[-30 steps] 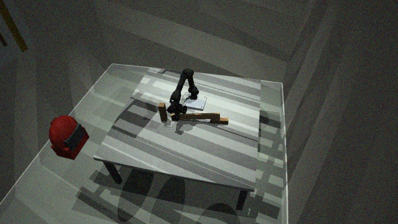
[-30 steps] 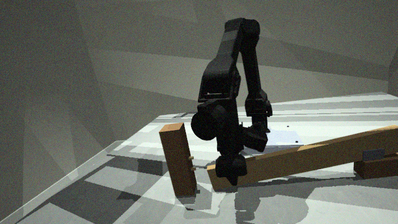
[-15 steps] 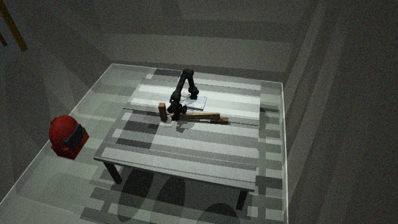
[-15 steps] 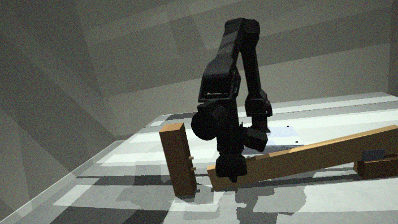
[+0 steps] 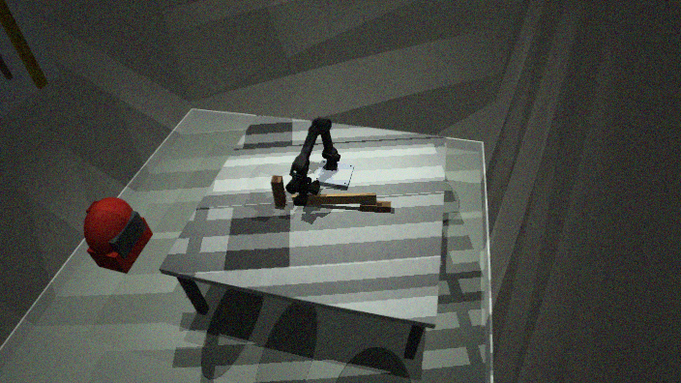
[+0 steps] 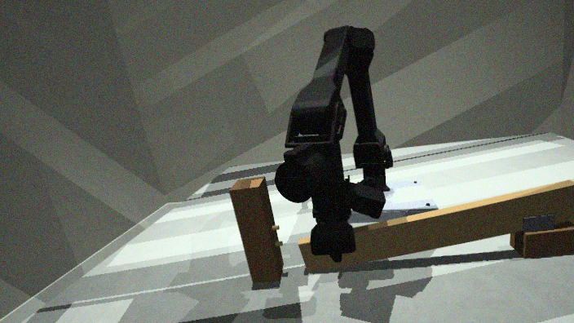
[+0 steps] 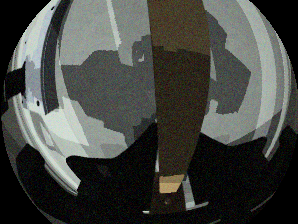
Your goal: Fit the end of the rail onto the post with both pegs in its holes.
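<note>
The wooden bed rail (image 5: 343, 199) (image 6: 448, 230) (image 7: 180, 90) slopes down toward the post, its near end at or very near the table. My gripper (image 5: 300, 202) (image 6: 336, 258) (image 7: 166, 125) is shut on the rail close to that end, with a finger on each side. The post (image 5: 279, 192) (image 6: 257, 236) stands upright beyond the rail's end, with a gap between them. Its upper peg (image 6: 275, 227) and lower peg (image 6: 279, 243) are bare and point toward the rail. The rail's far end is at the bracket (image 6: 538, 223) on the footboard block (image 5: 384, 208) (image 6: 548, 243). The rail's holes are hidden.
The arm's pale base plate (image 5: 340, 175) (image 6: 408, 196) lies behind the rail. The arm arches over from it. A red helmet-like object (image 5: 116, 232) is left of the table in the top view. Striped shadows cross the table.
</note>
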`<state>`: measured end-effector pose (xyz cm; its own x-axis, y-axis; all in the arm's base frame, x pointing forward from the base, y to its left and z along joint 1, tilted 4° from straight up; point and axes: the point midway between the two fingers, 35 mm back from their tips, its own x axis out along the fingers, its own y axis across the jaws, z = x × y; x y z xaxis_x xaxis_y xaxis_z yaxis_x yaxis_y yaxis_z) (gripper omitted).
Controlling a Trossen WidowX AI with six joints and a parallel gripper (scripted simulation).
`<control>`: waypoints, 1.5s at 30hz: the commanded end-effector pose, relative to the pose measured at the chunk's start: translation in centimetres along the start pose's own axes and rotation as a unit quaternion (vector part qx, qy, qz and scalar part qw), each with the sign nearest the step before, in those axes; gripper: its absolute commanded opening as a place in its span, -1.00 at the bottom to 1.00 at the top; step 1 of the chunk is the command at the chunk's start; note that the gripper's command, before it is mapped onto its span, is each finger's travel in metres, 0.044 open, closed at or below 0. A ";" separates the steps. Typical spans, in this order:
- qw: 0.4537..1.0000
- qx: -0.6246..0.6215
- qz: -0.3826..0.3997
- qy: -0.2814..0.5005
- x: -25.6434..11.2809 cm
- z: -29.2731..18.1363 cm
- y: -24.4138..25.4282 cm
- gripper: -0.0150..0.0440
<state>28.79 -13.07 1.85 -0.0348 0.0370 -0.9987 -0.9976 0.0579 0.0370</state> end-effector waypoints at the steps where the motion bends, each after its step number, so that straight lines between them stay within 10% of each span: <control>1: 1.000 -0.002 -0.002 -0.002 -0.4 0.0 -0.1 -0.49; 45: 1.000 -0.002 -0.002 -0.002 -2.6 0.0 -0.5 -0.49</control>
<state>28.99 -13.13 3.94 -0.0429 0.0385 -0.9983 -0.9974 0.0559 0.0450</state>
